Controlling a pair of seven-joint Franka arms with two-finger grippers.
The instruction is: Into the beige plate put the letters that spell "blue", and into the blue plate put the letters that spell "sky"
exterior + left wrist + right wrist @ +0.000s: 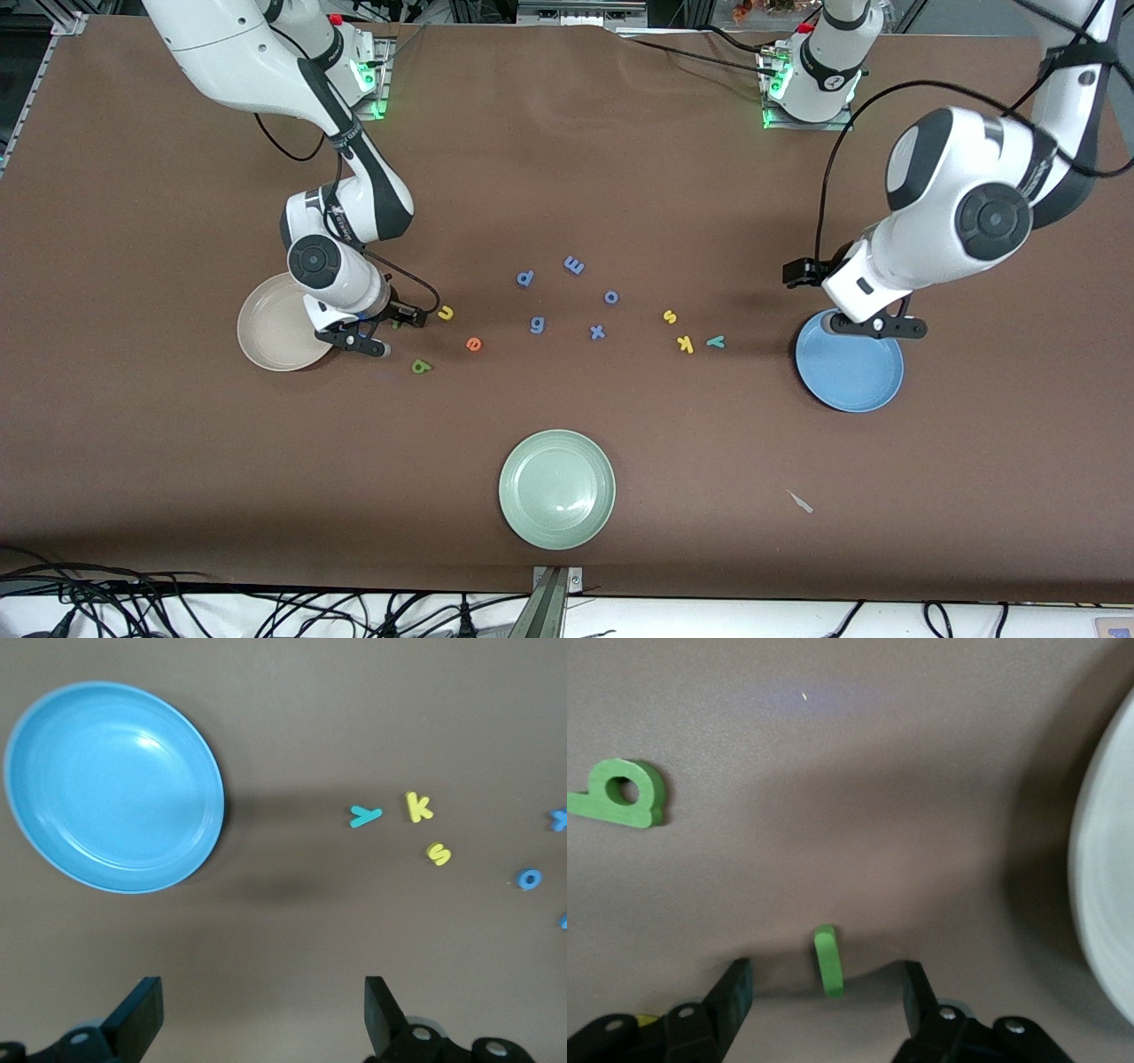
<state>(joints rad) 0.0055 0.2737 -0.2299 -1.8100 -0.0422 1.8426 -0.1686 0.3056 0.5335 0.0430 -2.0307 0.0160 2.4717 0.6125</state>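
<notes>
- The letters that spell "blue" are all on the table for now, none in a plate: yellow "u" (446,312), orange "e" (474,344) and green "b" (421,365) sit in a loose cluster just beside the beige plate (266,341), toward the right arm's end of the table. The green "l" (828,958) is mostly hidden under the arm in the front view, but the right wrist view shows it fine.
- The beige plate looks empty as far as I can see; part of it is covered by the right arm.
- The right gripper (372,335) is down at the table next to that plate, straddling the "l". Fingers have a gap on either side of the letter, so not pinching it yet, I'd say it's about to clamp down.
- The letters that spell "sky" haven't been dealt with either: yellow "s" (670,316), yellow "k" (684,345) and teal "y" (715,341) lie together on the cloth, between the blue letters and the blue plate (849,377).
- The blue plate is empty, at the left arm's end of the table.
- The left gripper (261,1010) hangs over the table by the blue plate's rim, fingers spread wide, nothing in them. Seems to be on the move.
- Distractors: blue "p" (525,278), "m" (574,264), "o" (611,297), "g" (537,325), "x" (598,332) in the middle, plus a pale green plate (556,489) nearest the front camera, also empty.
- So basically zero of seven placed; first pick ("l") looks like it's just starting.
</notes>
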